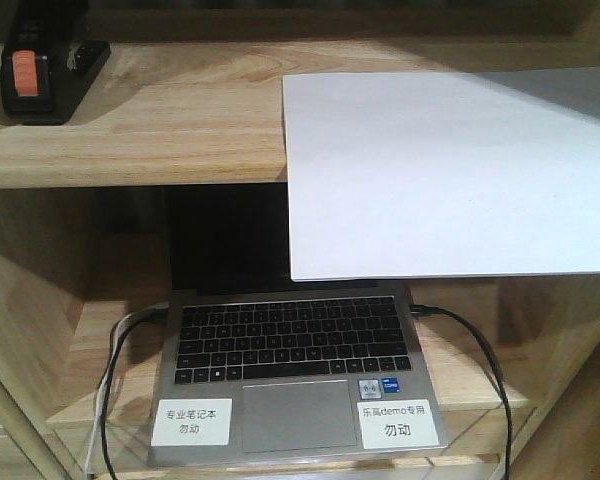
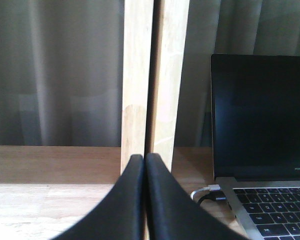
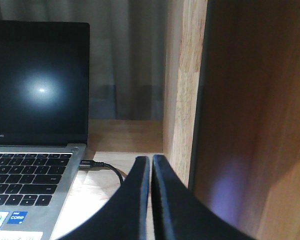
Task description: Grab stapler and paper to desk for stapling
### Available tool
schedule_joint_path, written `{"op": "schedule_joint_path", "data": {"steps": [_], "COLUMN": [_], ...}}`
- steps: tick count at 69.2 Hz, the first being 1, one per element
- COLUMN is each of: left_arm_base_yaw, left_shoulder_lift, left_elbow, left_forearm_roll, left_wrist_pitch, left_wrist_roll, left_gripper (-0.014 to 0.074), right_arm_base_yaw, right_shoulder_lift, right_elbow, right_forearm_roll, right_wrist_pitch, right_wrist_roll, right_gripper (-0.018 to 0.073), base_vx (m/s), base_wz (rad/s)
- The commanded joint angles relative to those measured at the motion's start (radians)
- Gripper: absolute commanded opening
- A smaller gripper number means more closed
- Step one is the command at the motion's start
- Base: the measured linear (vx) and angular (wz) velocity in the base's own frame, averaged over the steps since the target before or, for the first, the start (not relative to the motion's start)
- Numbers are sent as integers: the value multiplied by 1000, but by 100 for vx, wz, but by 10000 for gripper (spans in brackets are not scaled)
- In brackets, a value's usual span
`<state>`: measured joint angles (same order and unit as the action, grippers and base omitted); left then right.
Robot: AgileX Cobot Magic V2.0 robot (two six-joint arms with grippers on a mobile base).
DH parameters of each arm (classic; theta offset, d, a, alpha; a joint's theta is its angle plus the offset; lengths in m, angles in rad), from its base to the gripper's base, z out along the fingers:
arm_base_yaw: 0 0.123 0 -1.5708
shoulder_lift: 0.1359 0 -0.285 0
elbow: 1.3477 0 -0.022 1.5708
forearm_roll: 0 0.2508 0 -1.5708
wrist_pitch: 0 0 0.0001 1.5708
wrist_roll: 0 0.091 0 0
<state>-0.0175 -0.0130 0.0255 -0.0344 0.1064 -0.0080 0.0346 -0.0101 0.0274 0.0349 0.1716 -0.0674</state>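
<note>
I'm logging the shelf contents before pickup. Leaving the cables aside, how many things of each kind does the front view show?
Stapler: 1
Paper sheet: 1
Laptop: 1
Labels: 2
Total: 5

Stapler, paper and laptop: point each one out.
stapler point(image 1: 48, 84), front-facing view, black body beside its orange patch.
paper point(image 1: 450, 175), front-facing view, middle of the white sheet.
laptop point(image 1: 295, 340), front-facing view, centre of the keyboard.

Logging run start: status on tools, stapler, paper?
Left tool, right tool both shut, empty. Stapler on upper shelf, left end; paper on same shelf, right, overhanging its edge. Open laptop below paper.
</note>
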Motion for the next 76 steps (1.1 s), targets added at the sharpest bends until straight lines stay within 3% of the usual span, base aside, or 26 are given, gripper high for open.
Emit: {"op": "schedule_joint_path", "data": {"steps": [1, 76], "left_arm_base_yaw": [-6, -6], "left_shoulder_lift": [-14, -14], "left_elbow": [24, 24], "left_forearm_roll": [-5, -5], "left_wrist_pitch": [-80, -80], "left_wrist_roll": [-3, -3], "left_gripper": [-7, -7], "right_arm_base_yaw": [-6, -6], "right_shoulder_lift": [-9, -9], "right_elbow": [13, 13], "right_forearm_roll": [-7, -7], "right_wrist_pitch": [-69, -77], "right_wrist_roll": [-2, -2], "right_gripper": [-4, -4], "base_vx": [0, 0], "base_wz": [0, 0]}}
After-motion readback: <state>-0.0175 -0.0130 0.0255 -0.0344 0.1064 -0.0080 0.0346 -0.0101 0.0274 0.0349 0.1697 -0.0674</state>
